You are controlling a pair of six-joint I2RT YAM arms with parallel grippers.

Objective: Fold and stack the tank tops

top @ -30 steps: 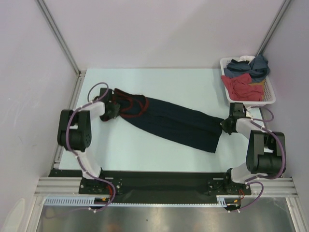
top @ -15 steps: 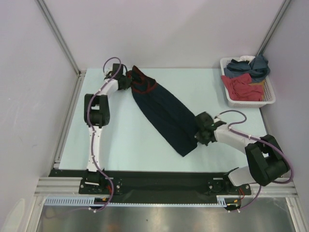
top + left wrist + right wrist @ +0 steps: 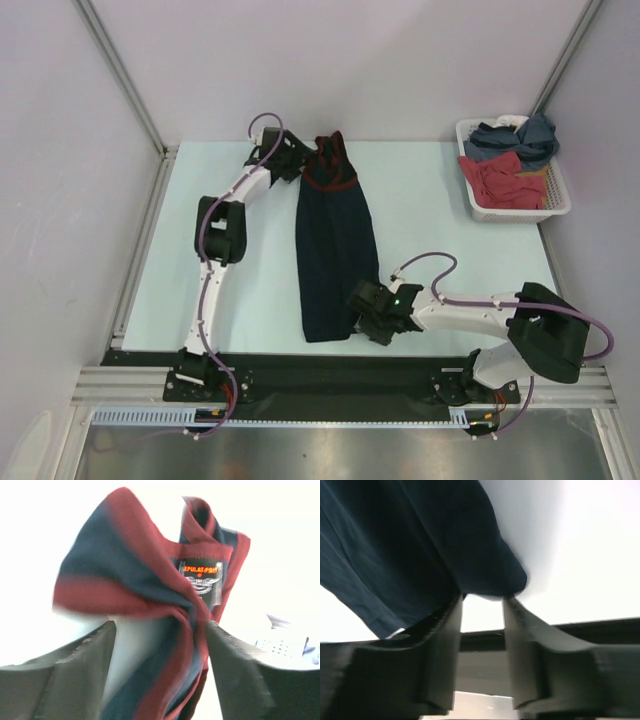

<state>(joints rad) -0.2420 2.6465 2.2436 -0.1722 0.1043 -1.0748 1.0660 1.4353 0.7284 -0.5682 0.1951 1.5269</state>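
A dark navy tank top (image 3: 335,240) with reddish trim lies stretched lengthwise down the middle of the table, neck end at the back. My left gripper (image 3: 305,160) is at that neck end. In the left wrist view its jaws (image 3: 160,625) stand wide apart, and the trimmed cloth (image 3: 125,565) with its label hangs loosely between them. My right gripper (image 3: 362,310) is at the hem's right corner, open. The navy hem (image 3: 410,545) lies just past its fingertips (image 3: 483,600), with nothing between them. A slate-blue tank top (image 3: 520,135) is crumpled in the basket.
A white basket (image 3: 560,205) stands at the back right with a red garment (image 3: 500,180) and a bit of white cloth in it. Frame posts rise at the back corners. A black strip runs along the near table edge.
Both arms swung the navy top from a slant across the table to lie lengthwise. The left went to the back, the right to the near edge. Both grippers have opened off the cloth.
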